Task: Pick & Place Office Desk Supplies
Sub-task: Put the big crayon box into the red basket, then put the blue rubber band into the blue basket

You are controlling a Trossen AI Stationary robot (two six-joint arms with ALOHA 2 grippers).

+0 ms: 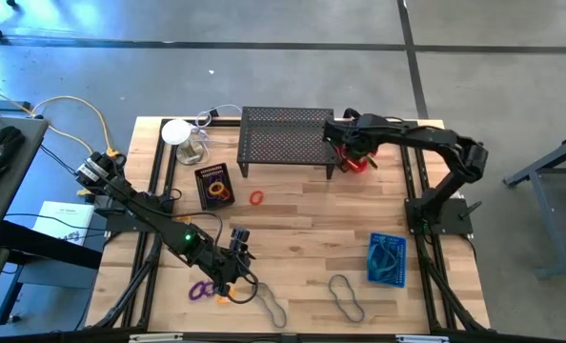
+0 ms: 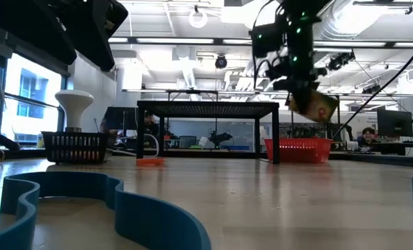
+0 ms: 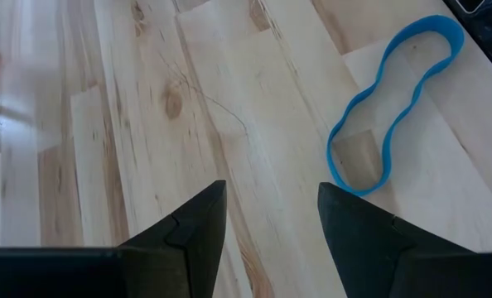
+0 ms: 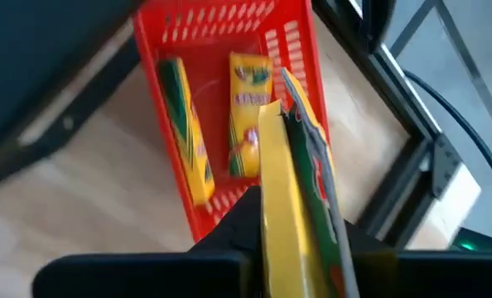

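My right end effector (image 4: 300,248) is clamped on a yellow crayon box (image 4: 291,199), which stands on edge between the fingers. In the high view this end effector (image 1: 352,152) sits right of centre in the upper half, over the red mesh tray (image 1: 357,162) at the right end of the black perforated stand (image 1: 288,138). In the right wrist view the red mesh tray (image 4: 229,50) lies directly beyond the held box and contains two more yellow crayon boxes (image 4: 188,132) lying flat. In the low view the held box (image 2: 312,104) hangs above the tray (image 2: 298,149), clear of it.

My left end effector (image 1: 237,265) is at lower left centre of the high view, low over the counter (image 1: 302,229). Its fingers (image 3: 188,236) stand apart with nothing between them; bare wood shows in the gap. A blue elongated loop (image 3: 391,108) lies on the counter at upper right of the left wrist view, apart from the fingers.

Further out in the high view: a red ring (image 1: 256,198) at centre, a black mesh tray (image 1: 213,186) just left of it, a blue mesh tray (image 1: 387,259) at lower right, and purple rings (image 1: 201,290) at lower left.
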